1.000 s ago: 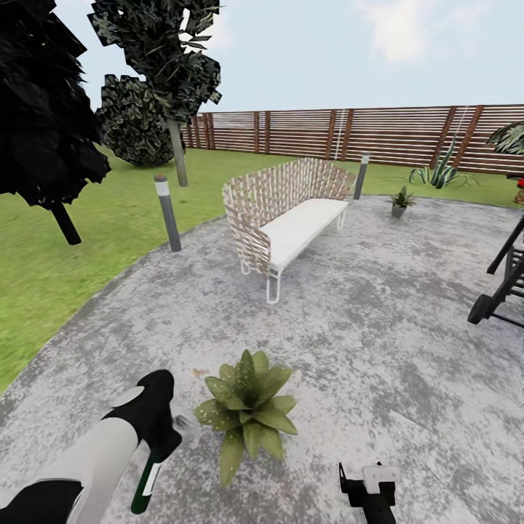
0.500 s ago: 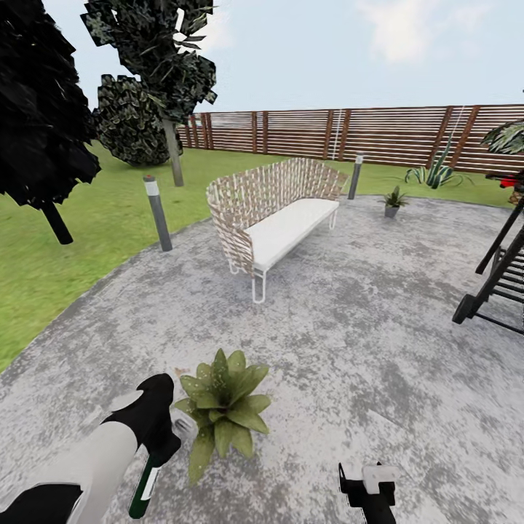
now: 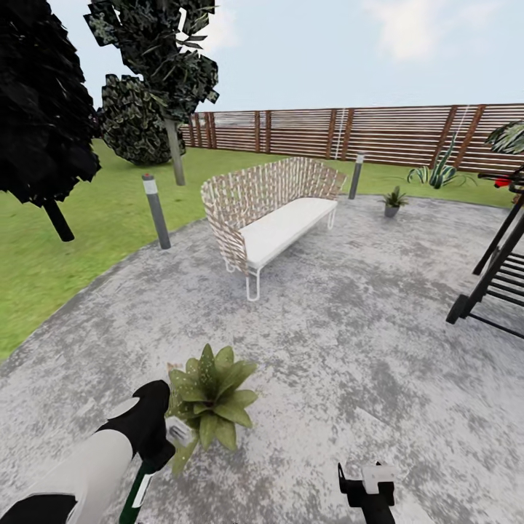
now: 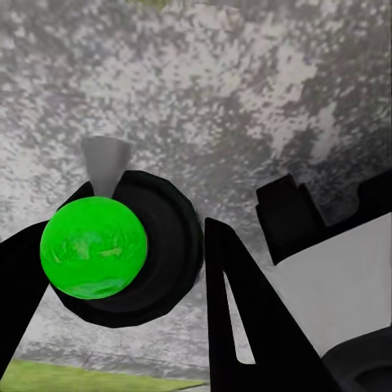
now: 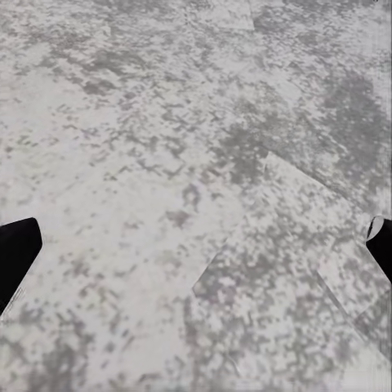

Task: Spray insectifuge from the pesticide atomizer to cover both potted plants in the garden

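Note:
My left gripper (image 3: 156, 450) is shut on the pesticide atomizer (image 3: 138, 492), a slim dark-green body hanging below the hand, with its pale head (image 3: 179, 432) touching the leaves of the near potted plant (image 3: 212, 394). In the left wrist view the atomizer (image 4: 95, 249) is seen end-on as a bright green round part in a black ring between the black fingers (image 4: 237, 310). The second potted plant (image 3: 394, 199) stands far off on the paving of the garden. My right gripper (image 3: 362, 482) hangs open over bare paving, its fingertips (image 5: 16, 253) spread wide apart.
A wicker bench (image 3: 269, 211) stands mid-paving, with grey bollard lights (image 3: 156, 211) on the left and beside the bench's far end (image 3: 356, 175). A black rack (image 3: 495, 280) is at the right edge. The lawn (image 3: 80, 247) lies on the left and the slatted fence (image 3: 378, 135) behind.
The whole view has shifted, so the camera moved. The near plant now sits further left in the picture, right against the atomizer's head. Both grippers keep their places in the picture.

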Motion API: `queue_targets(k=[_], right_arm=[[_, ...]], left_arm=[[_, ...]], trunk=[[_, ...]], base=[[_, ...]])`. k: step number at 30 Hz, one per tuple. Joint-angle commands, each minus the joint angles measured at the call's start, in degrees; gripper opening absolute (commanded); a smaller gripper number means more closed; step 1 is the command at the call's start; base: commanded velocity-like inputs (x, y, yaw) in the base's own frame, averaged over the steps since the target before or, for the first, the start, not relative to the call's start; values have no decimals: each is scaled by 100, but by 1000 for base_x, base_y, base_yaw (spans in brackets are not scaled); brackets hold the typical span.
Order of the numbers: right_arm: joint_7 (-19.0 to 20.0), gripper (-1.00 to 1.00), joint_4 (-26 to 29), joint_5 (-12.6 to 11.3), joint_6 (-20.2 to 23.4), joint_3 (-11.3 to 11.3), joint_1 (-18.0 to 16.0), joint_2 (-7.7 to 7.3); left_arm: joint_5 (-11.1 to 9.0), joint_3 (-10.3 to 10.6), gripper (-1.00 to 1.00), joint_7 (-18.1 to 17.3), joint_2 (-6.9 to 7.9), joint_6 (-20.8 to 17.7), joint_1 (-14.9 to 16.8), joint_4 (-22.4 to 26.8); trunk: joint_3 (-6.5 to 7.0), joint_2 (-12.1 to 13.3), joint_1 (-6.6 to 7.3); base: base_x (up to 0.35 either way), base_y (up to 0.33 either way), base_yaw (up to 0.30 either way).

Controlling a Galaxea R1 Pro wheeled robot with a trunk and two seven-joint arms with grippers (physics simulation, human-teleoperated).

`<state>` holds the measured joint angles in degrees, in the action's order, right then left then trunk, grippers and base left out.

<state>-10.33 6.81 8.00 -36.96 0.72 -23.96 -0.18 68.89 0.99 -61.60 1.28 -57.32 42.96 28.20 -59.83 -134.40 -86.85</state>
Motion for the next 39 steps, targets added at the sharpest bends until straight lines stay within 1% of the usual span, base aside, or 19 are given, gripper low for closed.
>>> queue_targets(k=[1, 3, 6, 8, 9, 10, 13, 18, 21, 23, 29, 36, 39], right_arm=[[-57, 100, -4, 61, -5, 7, -3, 0], [-57, 100, -4, 61, -5, 7, -3, 0], [-57, 100, -4, 61, -5, 8, -3, 0], [-57, 100, -4, 61, -5, 8, -3, 0], [-57, 100, -4, 61, -5, 8, -3, 0], [-57, 100, -4, 61, -5, 8, -3, 0], [-57, 100, -4, 61, -5, 7, -3, 0], [-64, 100, -4, 60, -5, 7, -3, 0], [-65, 100, -4, 61, -5, 7, -3, 0], [-65, 100, -4, 61, -5, 7, -3, 0], [-66, 100, -4, 61, -5, 7, -3, 0], [-66, 100, -4, 61, -5, 7, -3, 0], [-66, 100, -4, 61, -5, 7, -3, 2]], left_arm=[[37, 9, -100, -54, 9, -34, 2, 15], [37, -8, -100, -49, 16, -34, 1, 23], [37, -178, -100, 42, 13, -34, 1, 26], [37, -368, -100, 434, 11, -34, 1, 17], [34, -449, -100, 553, 5, -34, 1, -5], [31, -577, -100, 660, -21, -28, 1, -35], [16, -726, -100, 749, -73, -12, 1, -62], [4, -770, -100, 771, -141, 0, -12, -104], [22, -775, -100, 776, -137, 5, -15, -385], [26, -779, -100, 778, -117, 12, -16, -451], [28, -784, -100, 781, -70, 19, -16, -457], [33, -776, -100, 790, -83, 15, -16, -437], [36, -776, -100, 797, -77, 13, -20, -477]], trunk=[[-10, -2, 1], [-19, -2, 1], [-34, -2, 1], [-43, -2, 1], [-46, -2, 1], [-47, -2, 1], [-49, -2, 1], [-50, -2, 1], [-50, -2, 1], [-50, -2, 1], [-50, -2, 1], [-50, -2, 1], [-50, -2, 1]], base=[[-1, -4, 217], [-1, -2, 225], [0, 0, 231], [0, 0, 208], [0, 0, 122], [0, 0, 62], [0, 0, 26], [0, 0, 4], [0, 0, 0], [0, 0, 0], [58, -40, 0], [76, -57, 3], [5, -4, 123]])
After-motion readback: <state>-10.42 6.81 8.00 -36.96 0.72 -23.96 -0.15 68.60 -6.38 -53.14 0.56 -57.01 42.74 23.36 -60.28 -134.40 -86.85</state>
